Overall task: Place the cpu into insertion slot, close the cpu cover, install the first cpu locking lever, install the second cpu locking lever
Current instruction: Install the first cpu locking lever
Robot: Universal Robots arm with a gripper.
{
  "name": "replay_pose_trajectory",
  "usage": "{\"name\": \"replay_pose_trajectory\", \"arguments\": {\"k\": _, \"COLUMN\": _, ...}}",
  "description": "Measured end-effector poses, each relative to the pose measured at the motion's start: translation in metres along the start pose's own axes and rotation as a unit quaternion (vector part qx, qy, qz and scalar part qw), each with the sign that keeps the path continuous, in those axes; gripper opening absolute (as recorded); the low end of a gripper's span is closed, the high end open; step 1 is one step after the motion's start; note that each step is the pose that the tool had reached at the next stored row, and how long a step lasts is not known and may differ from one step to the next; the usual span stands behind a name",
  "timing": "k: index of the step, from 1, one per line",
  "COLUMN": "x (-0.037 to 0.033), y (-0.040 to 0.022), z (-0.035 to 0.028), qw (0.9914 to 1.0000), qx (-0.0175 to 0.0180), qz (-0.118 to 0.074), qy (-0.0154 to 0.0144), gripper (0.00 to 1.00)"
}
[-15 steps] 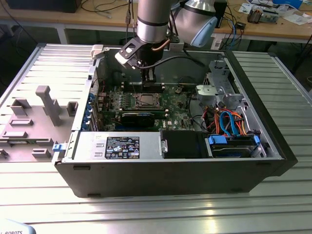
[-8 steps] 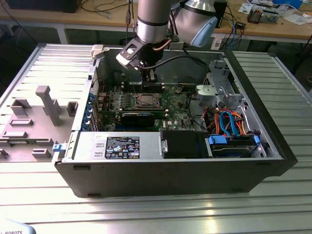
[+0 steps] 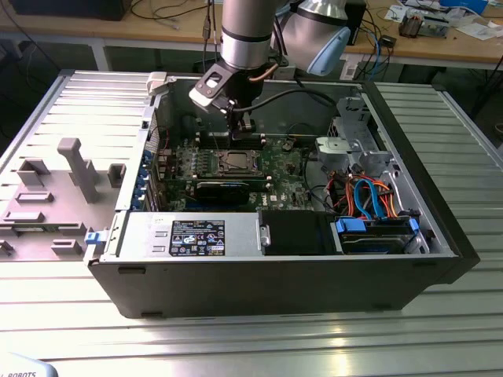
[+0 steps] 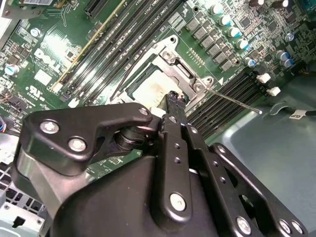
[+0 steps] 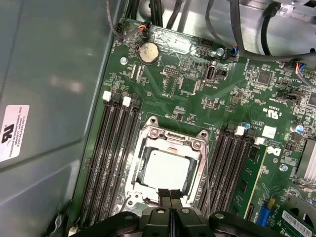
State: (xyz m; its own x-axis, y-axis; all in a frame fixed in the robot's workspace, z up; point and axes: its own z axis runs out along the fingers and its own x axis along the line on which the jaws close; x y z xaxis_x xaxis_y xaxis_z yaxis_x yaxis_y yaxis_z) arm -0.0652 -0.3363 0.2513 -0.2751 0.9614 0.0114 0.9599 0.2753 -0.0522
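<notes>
The cpu (image 5: pixel 165 170) lies flat in the insertion slot (image 3: pixel 236 162), its silver top showing in both wrist views (image 4: pixel 149 90). The cpu cover (image 5: pixel 174 139) appears to lie down around it as a metal frame. My gripper (image 5: pixel 170 194) hovers just over the socket's edge, with the fingers (image 4: pixel 174 102) pressed together and nothing between them. One thin locking lever (image 4: pixel 232 100) sticks out free over the memory slots. In the exterior view the gripper (image 3: pixel 244 132) hangs just above the socket.
The green motherboard (image 3: pixel 275 169) lies inside an open computer case (image 3: pixel 440 228). Long black memory slots (image 5: pixel 111 148) flank the socket on both sides. Cables (image 3: pixel 369 196) and drive bays fill the exterior view's right. A grey fixture (image 3: pixel 47 204) sits outside the case.
</notes>
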Motion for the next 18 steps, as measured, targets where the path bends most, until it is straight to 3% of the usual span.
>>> {"name": "replay_pose_trajectory", "arguments": {"k": 18, "x": 0.0000, "y": 0.0000, "z": 0.0000, "qw": 0.99904, "qx": 0.0003, "qz": -0.044, "qy": -0.0013, "gripper": 0.11}}
